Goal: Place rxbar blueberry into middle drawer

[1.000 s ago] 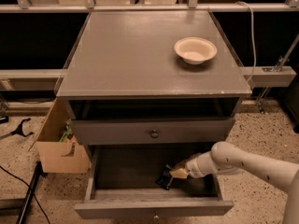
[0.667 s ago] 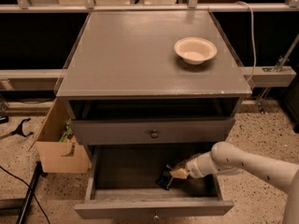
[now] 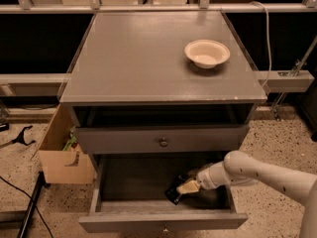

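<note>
The middle drawer (image 3: pixel 163 221) is pulled out, showing its deep dark tray. My gripper (image 3: pixel 185 187) reaches into it from the right, low over the tray's right-hand part. Its cream fingers are opening at the rxbar blueberry (image 3: pixel 173 193), a small dark bar that sticks out to the left of the fingertips, tilted, close to the tray floor. I cannot tell whether the bar touches the floor.
The upper drawer with a round metal knob (image 3: pixel 162 142) is closed just above my arm. A cream bowl (image 3: pixel 207 52) sits on the cabinet top (image 3: pixel 138 58) at the back right. An open cardboard box (image 3: pixel 62 157) stands on the floor left of the cabinet, with cables near it.
</note>
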{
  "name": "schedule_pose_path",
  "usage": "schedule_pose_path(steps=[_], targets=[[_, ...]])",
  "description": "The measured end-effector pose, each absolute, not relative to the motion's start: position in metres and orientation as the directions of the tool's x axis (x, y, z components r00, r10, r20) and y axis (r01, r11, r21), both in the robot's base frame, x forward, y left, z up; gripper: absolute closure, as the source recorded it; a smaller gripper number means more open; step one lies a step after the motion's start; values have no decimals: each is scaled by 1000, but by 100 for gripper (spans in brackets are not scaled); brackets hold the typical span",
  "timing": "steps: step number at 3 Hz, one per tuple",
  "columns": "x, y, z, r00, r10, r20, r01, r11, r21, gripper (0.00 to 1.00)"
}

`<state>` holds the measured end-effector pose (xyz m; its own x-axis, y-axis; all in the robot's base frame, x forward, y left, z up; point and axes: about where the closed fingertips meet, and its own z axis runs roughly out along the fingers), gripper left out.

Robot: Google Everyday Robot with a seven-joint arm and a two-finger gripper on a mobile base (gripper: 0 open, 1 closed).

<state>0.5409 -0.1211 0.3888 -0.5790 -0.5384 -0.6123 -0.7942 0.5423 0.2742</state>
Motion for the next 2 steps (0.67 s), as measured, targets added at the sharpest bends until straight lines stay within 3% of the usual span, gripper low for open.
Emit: schedule_pose_path(steps=[1, 2], targets=[[541, -121, 389, -579, -538, -612, -794, 542, 274, 0], [541, -121, 389, -579, -538, -612, -794, 542, 274, 0]])
